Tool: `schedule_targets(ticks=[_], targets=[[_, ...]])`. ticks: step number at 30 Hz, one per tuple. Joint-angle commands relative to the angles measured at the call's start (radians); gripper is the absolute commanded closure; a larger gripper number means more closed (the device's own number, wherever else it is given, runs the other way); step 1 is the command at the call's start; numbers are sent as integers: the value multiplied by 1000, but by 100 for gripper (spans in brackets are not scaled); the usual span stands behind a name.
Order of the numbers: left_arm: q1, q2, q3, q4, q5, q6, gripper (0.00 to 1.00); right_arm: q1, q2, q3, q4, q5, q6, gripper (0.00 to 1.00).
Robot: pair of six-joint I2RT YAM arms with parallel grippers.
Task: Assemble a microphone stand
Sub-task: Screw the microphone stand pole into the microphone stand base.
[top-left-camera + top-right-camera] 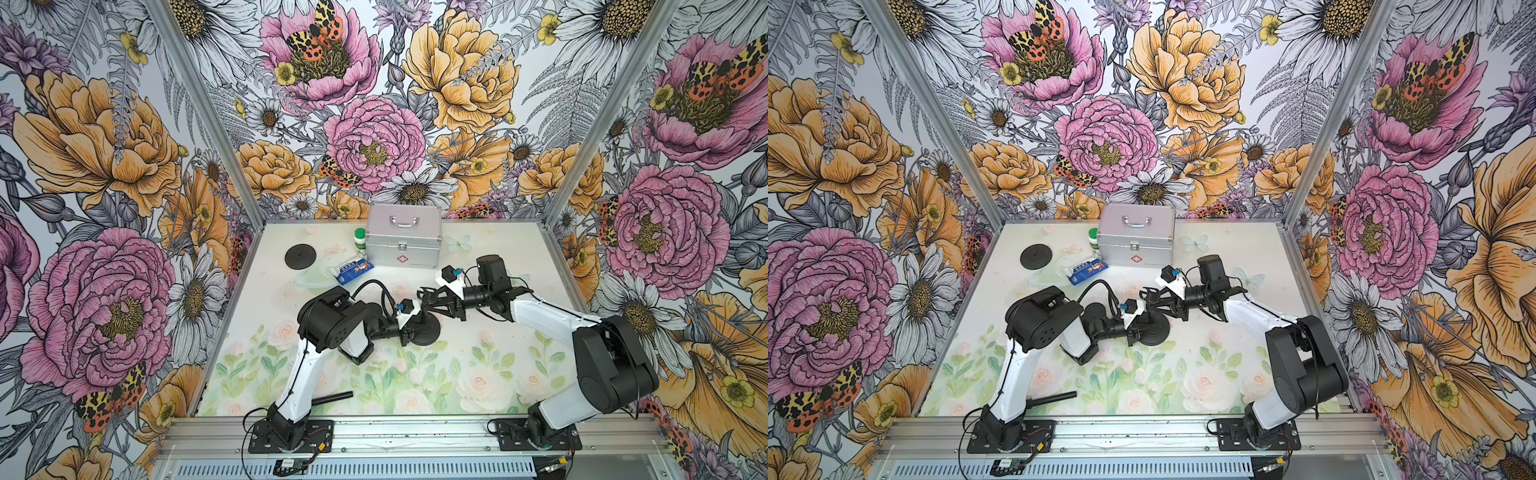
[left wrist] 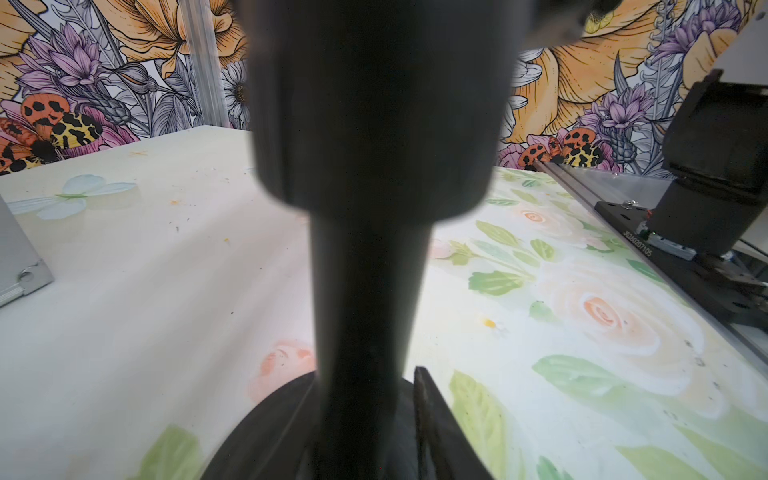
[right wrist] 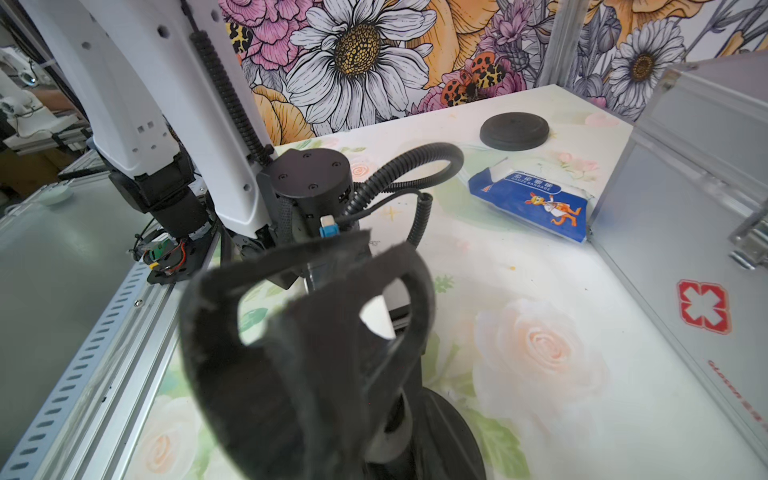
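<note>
A round black base [image 1: 426,332] lies mid-table with a short black pole [image 1: 423,318] upright in it. My left gripper [image 1: 409,332] is shut on that pole low down. In the left wrist view the pole [image 2: 370,291] fills the middle, and one finger [image 2: 432,424] lies against it above the base [image 2: 266,428]. My right gripper [image 1: 451,303] is shut on a black microphone clip [image 1: 434,297], held tilted right over the pole's top. The clip [image 3: 307,332] blocks the lower middle-left of the right wrist view, with the base [image 3: 451,436] below it. In both top views clip [image 1: 1156,299] and pole meet.
A second round black base [image 1: 300,256] lies at the back left. A loose black rod [image 1: 332,398] rests by the front rail, near the left arm. At the back stand a silver first-aid case [image 1: 404,239], a green-capped bottle [image 1: 360,241] and a blue gauze packet [image 1: 351,270].
</note>
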State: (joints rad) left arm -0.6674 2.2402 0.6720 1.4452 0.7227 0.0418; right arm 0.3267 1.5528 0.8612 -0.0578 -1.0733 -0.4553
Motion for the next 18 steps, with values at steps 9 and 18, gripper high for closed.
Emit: schedule_targets(ticks=[9, 18], targets=[[-5, 48, 4, -34, 27, 3, 66, 17, -7, -11, -24, -4, -10, 60], [-8, 42, 1, -34, 30, 12, 66, 21, 51, 47, -24, -46, -45, 61]])
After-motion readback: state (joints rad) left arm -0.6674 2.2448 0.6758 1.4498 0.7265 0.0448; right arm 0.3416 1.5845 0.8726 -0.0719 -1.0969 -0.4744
